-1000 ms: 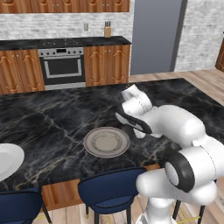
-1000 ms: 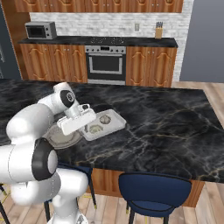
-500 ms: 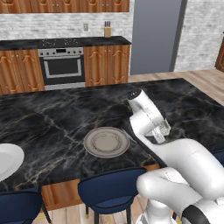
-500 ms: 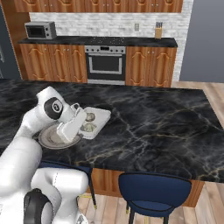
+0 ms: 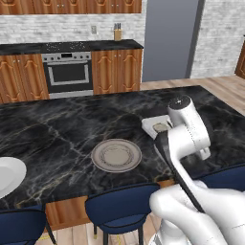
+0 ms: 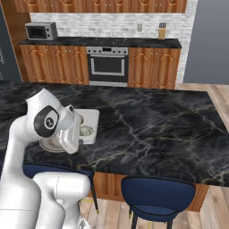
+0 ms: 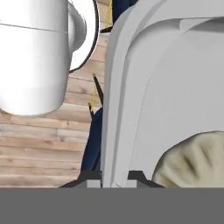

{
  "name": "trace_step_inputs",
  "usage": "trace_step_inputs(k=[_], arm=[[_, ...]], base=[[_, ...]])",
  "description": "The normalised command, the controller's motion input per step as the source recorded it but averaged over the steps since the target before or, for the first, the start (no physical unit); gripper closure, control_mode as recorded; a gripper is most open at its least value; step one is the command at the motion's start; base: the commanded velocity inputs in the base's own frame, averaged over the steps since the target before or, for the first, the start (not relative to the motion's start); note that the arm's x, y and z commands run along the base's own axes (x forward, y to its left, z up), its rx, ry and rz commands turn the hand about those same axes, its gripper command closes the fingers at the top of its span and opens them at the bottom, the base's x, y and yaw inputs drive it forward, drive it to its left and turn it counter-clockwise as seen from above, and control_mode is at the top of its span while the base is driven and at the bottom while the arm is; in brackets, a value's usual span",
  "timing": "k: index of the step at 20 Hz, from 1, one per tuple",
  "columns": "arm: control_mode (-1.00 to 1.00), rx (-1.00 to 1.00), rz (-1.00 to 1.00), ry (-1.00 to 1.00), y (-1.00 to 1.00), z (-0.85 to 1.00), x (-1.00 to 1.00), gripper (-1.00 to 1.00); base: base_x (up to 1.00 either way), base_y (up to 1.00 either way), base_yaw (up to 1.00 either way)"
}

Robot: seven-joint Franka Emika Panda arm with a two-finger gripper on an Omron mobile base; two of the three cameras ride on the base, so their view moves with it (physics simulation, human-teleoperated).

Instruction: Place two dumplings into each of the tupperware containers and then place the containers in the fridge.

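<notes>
Arm is folded low over the surface (image 5: 57,129) edge. Pincer (image 7: 114,177) is clamped on tupperware container (image 7: 175,87) rim. Two dumplings are seen inside, one at 5 o'clock.

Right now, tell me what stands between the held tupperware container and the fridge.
The gripper is shut on the rim of the tupperware container, dumplings inside. The fridge stands beyond the island counter, whose dark top lies between them. I see nothing else in the way, and the fridge door looks closed.
</notes>
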Motion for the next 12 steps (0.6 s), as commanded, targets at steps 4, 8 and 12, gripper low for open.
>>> trace_step_inputs(k=[4, 8, 12], arm=[[-1.0, 0.14, 0.06, 0.01, -0.05, 0.7, -0.29, 1.0], [-1.0, 0.0, -0.07, 0.1, 0.0, 0.51, 0.0, 1.0], [-1.0, 0.0, -0.1, 0.11, 0.0, 0.62, -0.12, 1.0]], base=[[0.0, 0.0, 0.0], [0.0, 0.0, 0.0], [0.0, 0.0, 0.0]])
